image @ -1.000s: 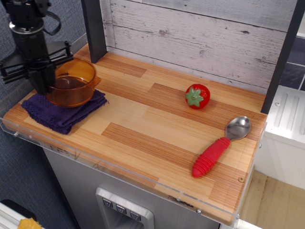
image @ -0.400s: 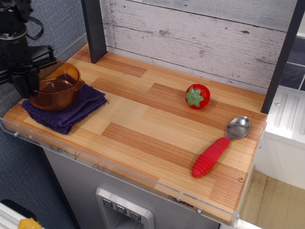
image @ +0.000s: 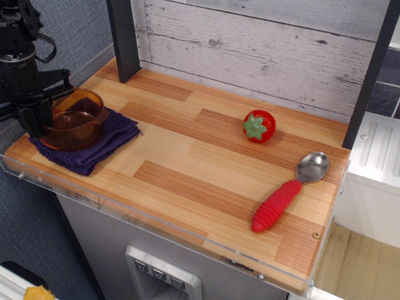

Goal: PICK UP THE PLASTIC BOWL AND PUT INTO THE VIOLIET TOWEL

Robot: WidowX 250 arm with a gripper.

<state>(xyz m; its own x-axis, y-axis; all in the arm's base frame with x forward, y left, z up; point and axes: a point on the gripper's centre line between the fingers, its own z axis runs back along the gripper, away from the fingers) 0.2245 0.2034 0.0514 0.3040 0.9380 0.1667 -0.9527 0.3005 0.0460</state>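
Observation:
The amber transparent plastic bowl (image: pixel 76 117) rests upright on the folded violet towel (image: pixel 107 140) at the far left of the wooden table (image: pixel 187 162). My black gripper (image: pixel 36 125) comes down from above at the bowl's left rim and is shut on that rim. The bowl's left edge is hidden behind the fingers. The towel sticks out beyond the bowl on the right and front sides.
A red strawberry toy (image: pixel 259 125) sits right of centre. A spoon with a red ribbed handle (image: pixel 289 192) lies near the right edge. A dark post (image: pixel 123 37) stands at the back left before the grey plank wall. The table's front edge has a clear plastic lip.
My gripper has carried the bowl left and down, from tilted above the towel's back edge to resting on the towel's middle. The strawberry and spoon have not moved.

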